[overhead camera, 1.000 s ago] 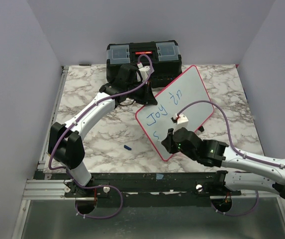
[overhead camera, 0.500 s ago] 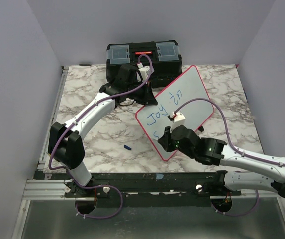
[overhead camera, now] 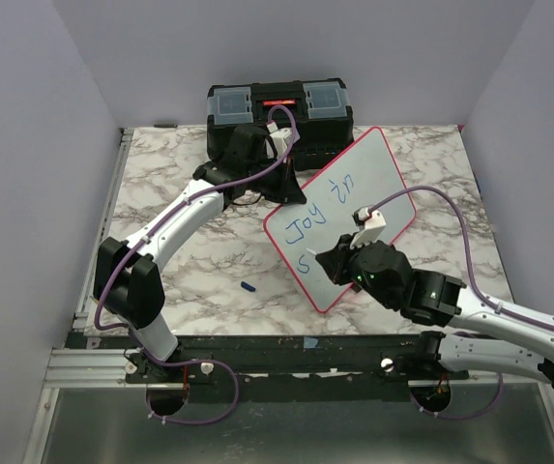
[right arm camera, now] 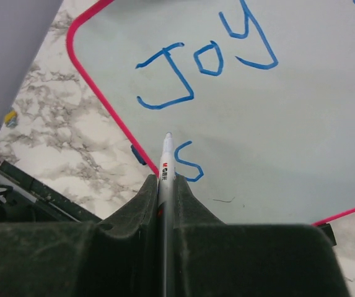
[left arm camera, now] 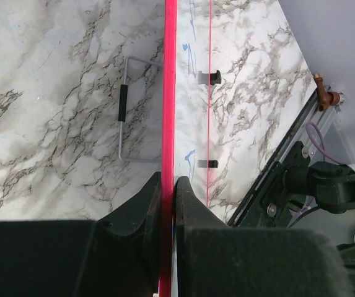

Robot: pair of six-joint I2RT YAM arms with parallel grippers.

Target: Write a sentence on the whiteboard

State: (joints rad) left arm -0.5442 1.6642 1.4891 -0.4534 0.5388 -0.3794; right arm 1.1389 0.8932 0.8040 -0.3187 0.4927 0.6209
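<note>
Two arms stand at the near edge of one marble-patterned counter [overhead camera: 175, 266].

Right arm [overhead camera: 494, 309], one. Jaws narrow, pinched on one marker [right arm camera: 166, 170] with a white-and-grey barrel. The tip points out over the near part of the whiteboard [overhead camera: 364, 188], just beside the blue "S". Whether the tip touches cannot be told.

Small blue piece [overhead camera: 247, 286], one. Loose on the counter, left of the whiteboard's near corner and apart from it.

Whiteboard, one.
- Form: flat, white and rectangular, with a thin red-pink rim and rounded corners.
- Place: right of centre on the counter, turned diagonally, near corner toward the right arm. It is tipped up.
- Writing: blue, three items. These are "Joy", one short word beyond it that is not legible, and one "S" on the nearer line.
- Fittings, in the left wrist view: two small black feet [left arm camera: 209, 77] along the rim, and one wire bracket [left arm camera: 122, 105] with a black sleeve beside the rim.

Left arm [overhead camera: 189, 213], one. Reaches to the whiteboard's far left edge. Jaws closed on the red rim, one on each face.

Toolbox [overhead camera: 278, 106], one. Black, at the far edge of the counter beyond the left arm's wrist. Two clear-lidded compartments sit on top, with one red strip between them.
</note>
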